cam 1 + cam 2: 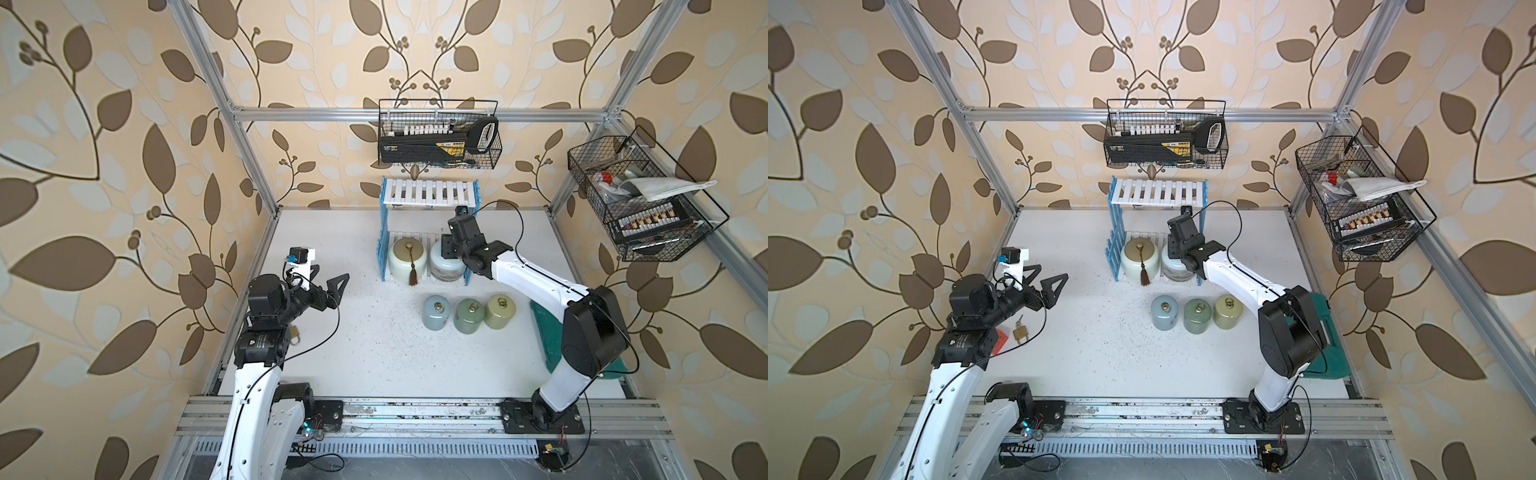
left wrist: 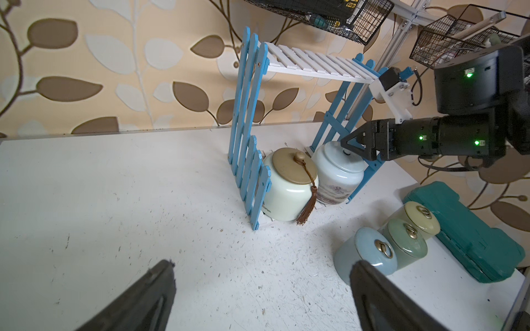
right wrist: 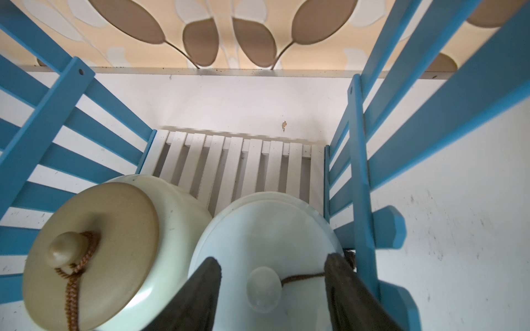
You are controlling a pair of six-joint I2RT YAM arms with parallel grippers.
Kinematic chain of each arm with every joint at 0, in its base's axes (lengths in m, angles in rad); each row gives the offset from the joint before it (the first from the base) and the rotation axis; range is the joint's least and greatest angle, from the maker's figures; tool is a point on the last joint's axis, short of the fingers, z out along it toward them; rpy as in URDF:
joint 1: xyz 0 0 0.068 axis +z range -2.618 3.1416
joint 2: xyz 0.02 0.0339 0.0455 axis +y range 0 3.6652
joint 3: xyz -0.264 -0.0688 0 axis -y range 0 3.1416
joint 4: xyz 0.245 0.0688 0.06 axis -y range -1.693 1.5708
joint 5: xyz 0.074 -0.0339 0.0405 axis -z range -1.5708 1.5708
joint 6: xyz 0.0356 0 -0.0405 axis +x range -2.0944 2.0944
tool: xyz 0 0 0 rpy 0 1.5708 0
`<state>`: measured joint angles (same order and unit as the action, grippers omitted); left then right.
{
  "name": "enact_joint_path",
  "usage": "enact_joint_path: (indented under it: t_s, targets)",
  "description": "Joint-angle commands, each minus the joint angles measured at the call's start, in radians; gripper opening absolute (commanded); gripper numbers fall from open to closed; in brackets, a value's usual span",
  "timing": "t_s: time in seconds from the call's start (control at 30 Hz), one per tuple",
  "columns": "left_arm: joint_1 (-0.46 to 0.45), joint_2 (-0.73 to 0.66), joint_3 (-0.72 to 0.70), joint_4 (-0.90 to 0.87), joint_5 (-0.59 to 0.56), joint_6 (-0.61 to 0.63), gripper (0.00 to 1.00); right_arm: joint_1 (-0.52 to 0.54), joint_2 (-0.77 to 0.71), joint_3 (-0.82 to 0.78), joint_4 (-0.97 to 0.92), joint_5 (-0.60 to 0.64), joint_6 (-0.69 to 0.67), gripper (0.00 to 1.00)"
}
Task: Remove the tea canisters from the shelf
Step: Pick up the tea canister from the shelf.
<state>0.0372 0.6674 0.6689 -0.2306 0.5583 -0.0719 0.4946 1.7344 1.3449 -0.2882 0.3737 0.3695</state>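
Observation:
The shelf (image 1: 430,192) (image 1: 1160,192) stands at the back of the table. On its lower board sit two squat tea canisters: a cream one with a tassel (image 1: 405,259) (image 3: 100,258) and a white-blue one (image 1: 444,266) (image 3: 266,229). My right gripper (image 3: 272,259) (image 2: 344,146) hovers over the white-blue lid, open, one finger on each side of its knob with a gap on both sides. Three slim canisters stand on the table in front: light blue (image 1: 435,312), dark green (image 1: 469,316), yellow-green (image 1: 500,311). My left gripper (image 1: 330,274) (image 2: 262,263) is open above the table at the left, holding nothing.
Two black wire baskets hang on the frame, one behind the shelf (image 1: 438,133) and one at the right (image 1: 640,199). A teal case (image 1: 548,332) lies under the right arm. A padlock (image 1: 1019,332) lies by the left arm's base.

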Motion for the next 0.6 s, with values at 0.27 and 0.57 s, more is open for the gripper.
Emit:
enact_joint_path:
  t_s: [0.27,0.57]
  targets:
    - [-0.001,-0.005,-0.009,0.052,0.014,0.008,0.99,-0.018,0.063,0.030,0.017,-0.031,-0.015,0.51]
    - [0.006,-0.003,-0.002,0.041,0.012,0.001,0.99,-0.024,0.091,0.021,0.029,-0.051,-0.025,0.41]
